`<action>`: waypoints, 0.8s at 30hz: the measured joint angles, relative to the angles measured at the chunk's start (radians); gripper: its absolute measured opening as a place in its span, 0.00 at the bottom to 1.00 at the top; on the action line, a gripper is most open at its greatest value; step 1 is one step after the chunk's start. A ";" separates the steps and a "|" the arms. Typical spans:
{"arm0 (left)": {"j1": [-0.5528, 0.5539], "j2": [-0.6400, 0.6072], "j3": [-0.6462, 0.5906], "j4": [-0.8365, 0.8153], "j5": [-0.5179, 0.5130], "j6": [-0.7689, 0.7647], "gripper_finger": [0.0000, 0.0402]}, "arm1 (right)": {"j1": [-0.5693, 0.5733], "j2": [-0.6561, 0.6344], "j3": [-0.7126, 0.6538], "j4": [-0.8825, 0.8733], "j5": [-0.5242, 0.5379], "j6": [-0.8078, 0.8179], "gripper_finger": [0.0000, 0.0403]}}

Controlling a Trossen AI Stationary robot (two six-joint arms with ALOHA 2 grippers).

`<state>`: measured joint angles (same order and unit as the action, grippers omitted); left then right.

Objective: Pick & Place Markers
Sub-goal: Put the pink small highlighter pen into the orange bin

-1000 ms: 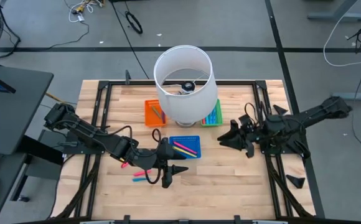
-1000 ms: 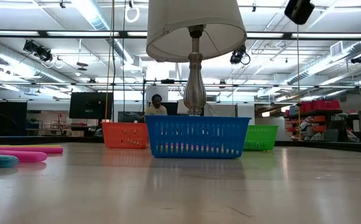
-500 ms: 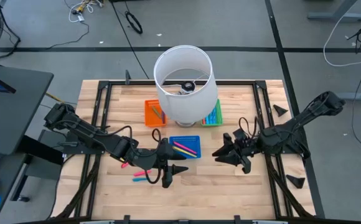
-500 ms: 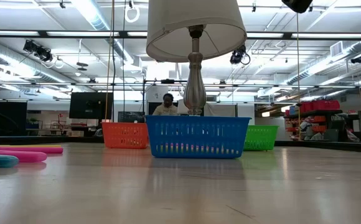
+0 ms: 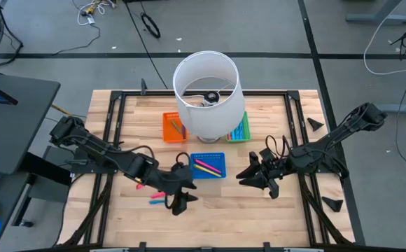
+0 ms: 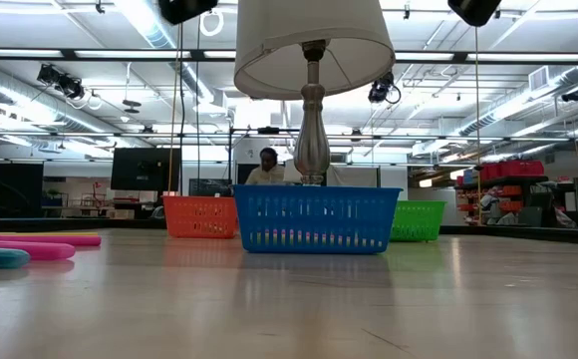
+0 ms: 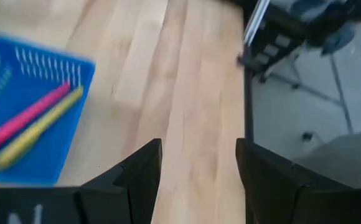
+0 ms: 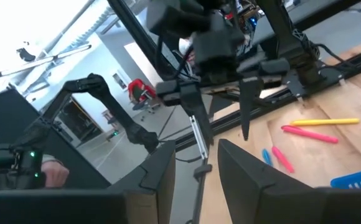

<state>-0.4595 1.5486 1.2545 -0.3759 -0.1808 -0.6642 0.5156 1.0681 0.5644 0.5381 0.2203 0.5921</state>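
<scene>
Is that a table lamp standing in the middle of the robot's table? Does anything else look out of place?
Yes, a white-shaded lamp stands among the trays, hiding part of the orange tray and green tray. Several markers lie loose on the wood beside the blue tray instead of in a tray.

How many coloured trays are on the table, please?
3: orange tray left of the lamp, green tray right of it, blue tray in front; the shade may hide more.
</scene>
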 joint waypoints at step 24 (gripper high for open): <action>-0.073 0.000 0.000 -0.426 0.188 -0.165 0.52 | -0.005 0.000 0.000 -0.032 0.000 -0.115 0.29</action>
<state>-0.5328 1.5486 1.2545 -0.8022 0.0071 -0.8288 0.5102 1.0683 0.5644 0.5058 0.2203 0.4770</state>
